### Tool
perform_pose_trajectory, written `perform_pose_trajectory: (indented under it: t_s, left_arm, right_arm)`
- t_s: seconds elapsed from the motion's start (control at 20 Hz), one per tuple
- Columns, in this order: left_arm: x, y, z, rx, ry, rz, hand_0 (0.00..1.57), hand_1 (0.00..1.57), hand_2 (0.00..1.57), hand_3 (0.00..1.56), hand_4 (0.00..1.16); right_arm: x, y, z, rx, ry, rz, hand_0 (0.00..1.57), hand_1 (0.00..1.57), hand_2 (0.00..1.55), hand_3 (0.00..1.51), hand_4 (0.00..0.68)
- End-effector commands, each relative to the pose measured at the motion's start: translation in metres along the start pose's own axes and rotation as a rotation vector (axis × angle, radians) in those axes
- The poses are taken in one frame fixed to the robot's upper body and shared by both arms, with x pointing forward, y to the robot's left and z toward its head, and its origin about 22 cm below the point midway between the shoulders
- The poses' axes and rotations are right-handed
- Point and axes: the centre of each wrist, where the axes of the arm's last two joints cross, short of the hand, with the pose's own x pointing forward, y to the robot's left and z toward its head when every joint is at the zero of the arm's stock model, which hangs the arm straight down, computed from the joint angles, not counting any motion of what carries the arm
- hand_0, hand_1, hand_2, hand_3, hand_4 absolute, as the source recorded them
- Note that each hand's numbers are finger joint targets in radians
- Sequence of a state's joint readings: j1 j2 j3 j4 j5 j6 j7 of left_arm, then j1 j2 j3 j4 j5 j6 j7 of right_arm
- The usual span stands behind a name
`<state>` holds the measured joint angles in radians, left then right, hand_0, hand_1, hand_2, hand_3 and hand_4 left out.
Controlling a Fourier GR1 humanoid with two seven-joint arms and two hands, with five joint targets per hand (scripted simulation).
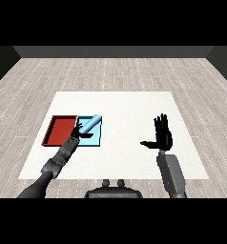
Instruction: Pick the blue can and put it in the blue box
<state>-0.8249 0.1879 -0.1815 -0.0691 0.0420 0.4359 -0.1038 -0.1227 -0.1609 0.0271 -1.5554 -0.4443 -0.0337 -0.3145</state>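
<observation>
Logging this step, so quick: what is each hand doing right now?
Left hand: closed around the blue can, over the light blue tray.
Right hand: open, fingers straight, holding nothing.

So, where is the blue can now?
In the head view, the blue can lies tilted over the light blue tray, at the left hand, beside the red tray.

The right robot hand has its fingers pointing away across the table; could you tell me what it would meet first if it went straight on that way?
Nothing, as far as the head view shows: ahead of the right robot hand lies only bare white table, though depth is hard to judge.
</observation>
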Motion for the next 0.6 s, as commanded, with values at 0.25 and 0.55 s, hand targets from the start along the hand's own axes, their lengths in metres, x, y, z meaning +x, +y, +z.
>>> perform_pose_trajectory:
  t_s: [0.25, 0.55]
  left_arm:
    - [0.019, 0.005, 0.0, 0.335, -0.319, 0.262, 0.0, 0.0, 0.0, 0.0, 0.0]
    - [0.035, 0.007, 0.014, 0.178, -0.731, 0.437, 0.0, 0.0, 0.0, 0.0, 0.0]
  right_arm:
    - [0.003, 0.002, 0.005, 0.021, -0.002, -0.02, 0.0, 0.0, 0.0, 0.0, 0.0]
    - [0.007, 0.005, 0.003, 0.021, 0.014, 0.015, 0.0, 0.0, 0.0, 0.0, 0.0]
